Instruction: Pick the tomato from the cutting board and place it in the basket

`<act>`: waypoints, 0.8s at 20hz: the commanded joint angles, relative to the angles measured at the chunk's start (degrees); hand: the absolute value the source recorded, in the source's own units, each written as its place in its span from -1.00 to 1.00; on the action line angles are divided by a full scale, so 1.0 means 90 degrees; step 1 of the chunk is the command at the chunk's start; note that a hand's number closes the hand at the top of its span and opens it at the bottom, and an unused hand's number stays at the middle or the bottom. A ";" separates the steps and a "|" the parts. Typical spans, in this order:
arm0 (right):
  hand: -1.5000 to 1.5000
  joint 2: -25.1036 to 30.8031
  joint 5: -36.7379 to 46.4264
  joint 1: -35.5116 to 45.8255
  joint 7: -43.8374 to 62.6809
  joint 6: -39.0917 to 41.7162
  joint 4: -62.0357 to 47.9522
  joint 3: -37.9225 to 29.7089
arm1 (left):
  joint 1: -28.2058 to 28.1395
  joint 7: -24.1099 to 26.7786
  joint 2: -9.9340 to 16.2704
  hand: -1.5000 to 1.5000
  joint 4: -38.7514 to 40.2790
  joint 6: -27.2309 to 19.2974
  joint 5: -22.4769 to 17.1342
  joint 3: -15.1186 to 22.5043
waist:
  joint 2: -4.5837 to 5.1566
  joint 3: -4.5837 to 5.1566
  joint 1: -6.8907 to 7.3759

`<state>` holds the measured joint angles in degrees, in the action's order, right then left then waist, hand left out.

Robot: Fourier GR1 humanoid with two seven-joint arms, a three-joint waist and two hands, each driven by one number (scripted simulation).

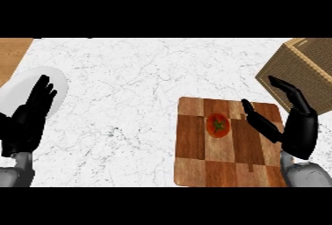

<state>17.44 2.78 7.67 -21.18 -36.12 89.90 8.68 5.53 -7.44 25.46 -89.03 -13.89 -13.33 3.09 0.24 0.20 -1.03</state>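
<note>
A red tomato (218,125) with a green stem lies on the wooden cutting board (194,154), near the board's upper middle. My right hand (295,125) hovers over the board's right side, fingers close together and curved inward, thumb pointing toward the tomato a short gap away. The woven basket (304,66) stands at the far right, just beyond that hand's fingertips. My left hand (29,116) rests open at the left edge, fingers up.
A white plate (55,81) lies under and behind the left hand. A strip of wooden surface (13,50) shows at the top left corner. White marble counter (130,110) spreads between plate and board.
</note>
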 commanded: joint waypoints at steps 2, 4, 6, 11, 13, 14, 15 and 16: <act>-1.00 -0.0514 0.1567 -0.0202 0.0841 -0.2237 -0.0315 -0.0085 | 0.0224 -0.0056 0.0021 0.00 0.0137 -0.0091 0.0131 -0.0023 | -0.0036 0.0019 -0.0055; -1.00 -0.0472 0.2235 -0.0284 0.1609 -0.2625 -0.0221 0.0016 | 0.0163 -0.0233 -0.0069 0.00 -0.0097 -0.0140 0.0140 0.0114 | -0.0091 0.0032 -0.0037; -1.00 -0.0479 0.2796 -0.0752 0.2375 -0.2488 -0.0105 0.0322 | 0.0106 -0.0021 -0.0016 0.00 0.0186 -0.0097 0.0066 -0.0122 | -0.0082 0.0051 -0.0088; -1.00 0.0668 0.3186 -0.1381 0.3806 -0.0489 -0.0268 0.0513 | 0.0080 -0.0062 -0.0013 0.00 0.0181 -0.0120 0.0142 -0.0058 | -0.0077 0.0104 -0.0164; -1.00 0.0716 0.3387 -0.1612 0.4427 0.0077 -0.0142 0.0879 | 0.0121 -0.0111 0.0010 0.00 0.0171 -0.0053 0.0116 -0.0042 | -0.0063 0.0089 -0.0098; -1.00 0.0844 0.3399 -0.1692 0.4690 0.0408 0.0110 0.0999 | 0.0173 -0.0016 0.0036 0.00 0.0308 -0.0127 0.0189 -0.0117 | -0.0060 0.0099 -0.0169; -1.00 0.0972 0.3478 -0.1673 0.5122 0.0690 0.0312 0.1008 | 0.0151 0.0005 0.0003 0.00 0.0240 -0.0082 0.0169 -0.0071 | -0.0075 0.0092 -0.0122; -1.00 0.0944 0.3706 -0.1694 0.5456 0.0882 0.0674 0.1258 | 0.0359 -0.0225 -0.0077 0.00 0.0245 -0.0203 0.0234 0.0026 | -0.0079 0.0069 -0.0180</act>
<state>23.50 32.34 -5.39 17.76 -36.24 90.91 16.07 7.08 -8.10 25.14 -87.04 -15.09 -11.73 2.85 -0.37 0.93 -2.35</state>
